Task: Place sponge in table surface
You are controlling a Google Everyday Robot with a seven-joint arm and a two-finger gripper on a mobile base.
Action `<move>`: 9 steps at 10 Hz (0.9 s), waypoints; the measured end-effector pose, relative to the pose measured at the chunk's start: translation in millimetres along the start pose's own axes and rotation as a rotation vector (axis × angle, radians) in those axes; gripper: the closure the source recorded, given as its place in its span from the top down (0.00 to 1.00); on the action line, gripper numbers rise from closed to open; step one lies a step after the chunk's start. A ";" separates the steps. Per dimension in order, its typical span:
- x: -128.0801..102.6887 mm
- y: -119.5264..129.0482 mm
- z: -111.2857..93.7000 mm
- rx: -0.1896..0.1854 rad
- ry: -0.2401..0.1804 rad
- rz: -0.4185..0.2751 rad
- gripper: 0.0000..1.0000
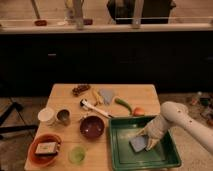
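Gripper point(149, 143) pinches the sponge point(137, 145) inside the green tray point(114, 150), its long axis lying diagonally.

I see a light wooden table surface point(145, 93) with a green tray point(171, 161) at its near right corner. My white arm point(186, 121) reaches in over the tray's right side. The gripper point(148, 141) is down inside the tray, closed on the right edge of a small blue-grey sponge point(135, 145) lying on the tray floor. Just left of the tray sits a dark red bowl point(92, 126). Further left are a green cup point(76, 154), a metal cup point(63, 116), a white cup point(46, 116) and an orange bowl point(34, 151). Beyond the tray lie a red-orange fruit point(138, 111), a green vegetable point(123, 104) and a grey-blue cloth point(106, 95).
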 end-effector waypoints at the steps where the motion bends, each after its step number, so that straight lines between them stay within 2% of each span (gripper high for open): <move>1: -5.9 0.7 -13.1 0.037 0.007 0.000 0.00; 5: -28.1 -3.8 -81.4 0.217 0.062 -0.002 0.00; 7: -25.9 -13.8 -94.4 0.256 0.086 0.011 0.00; 9: -13.5 -27.8 -110.5 0.297 0.115 0.048 0.00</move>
